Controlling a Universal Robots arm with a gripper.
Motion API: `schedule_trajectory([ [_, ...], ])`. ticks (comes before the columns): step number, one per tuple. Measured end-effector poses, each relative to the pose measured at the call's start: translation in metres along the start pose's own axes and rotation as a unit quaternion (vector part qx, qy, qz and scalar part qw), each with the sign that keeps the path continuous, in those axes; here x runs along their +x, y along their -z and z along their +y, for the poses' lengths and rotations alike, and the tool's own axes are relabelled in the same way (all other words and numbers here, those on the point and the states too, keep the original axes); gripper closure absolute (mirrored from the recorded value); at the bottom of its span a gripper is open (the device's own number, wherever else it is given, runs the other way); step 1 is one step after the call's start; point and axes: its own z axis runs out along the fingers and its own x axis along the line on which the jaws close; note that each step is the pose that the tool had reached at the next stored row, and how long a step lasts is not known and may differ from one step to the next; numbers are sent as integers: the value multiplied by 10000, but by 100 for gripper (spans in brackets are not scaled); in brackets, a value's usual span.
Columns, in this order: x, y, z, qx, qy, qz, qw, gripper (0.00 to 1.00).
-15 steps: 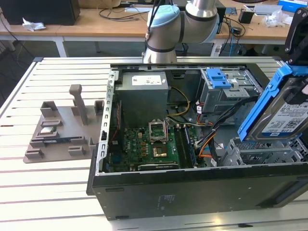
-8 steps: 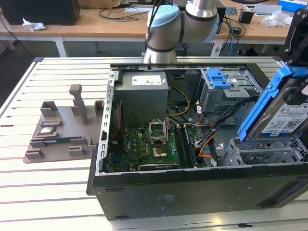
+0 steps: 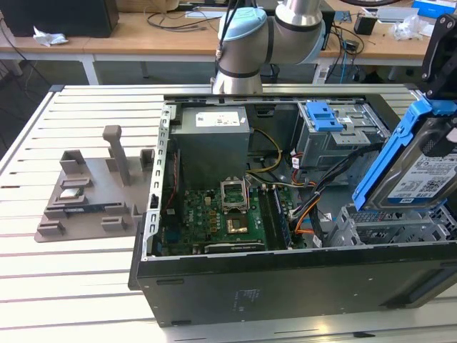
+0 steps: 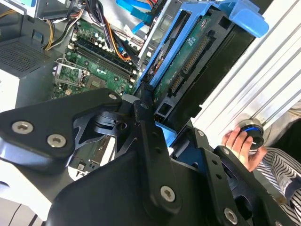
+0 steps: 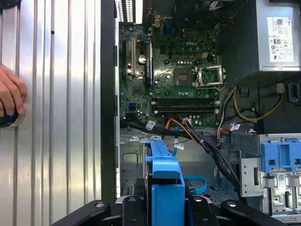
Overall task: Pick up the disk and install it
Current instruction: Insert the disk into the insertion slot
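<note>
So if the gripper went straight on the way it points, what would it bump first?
Probably the grey metal drive cage just below the disk that the gripper holds, though depth is hard to judge.

The arm (image 3: 268,32) bends at top centre of the exterior view; the claw (image 3: 437,86), at upper right, clamps the disk (image 3: 421,171) from above.

The exterior view stands well back and high, taking in most of the open computer case (image 3: 285,286) below the gripper (image 3: 439,71). Both wrist views sit close behind the gripper and the disk (image 5: 167,183), the first facing straight down, the second seemingly tilted. All three share the motherboard (image 3: 214,221) below it.
</note>
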Motion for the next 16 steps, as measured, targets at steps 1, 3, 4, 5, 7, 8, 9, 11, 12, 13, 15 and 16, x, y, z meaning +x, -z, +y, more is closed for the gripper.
schedule_trajectory([
  [1,0,-6,-1,0,0,0,10000,63],
  [3,1,-26,-2,0,0,0,10000,63],
  [4,2,-33,-2,0,0,0,10000,63],
  [5,2,-37,-3,0,0,0,10000,63],
  [7,2,-44,-3,0,0,0,10000,63],
  [8,2,-49,-3,0,0,0,10000,63],
  [9,3,-53,-4,0,0,0,10000,63],
  [11,3,-62,-4,0,0,0,10000,63],
  [12,3,-65,-4,0,0,0,10000,63],
  [13,3,-68,-4,0,0,0,10000,63],
  [15,4,-77,-5,0,0,0,10000,63],
  [16,4,-80,-5,0,0,0,10000,63],
])
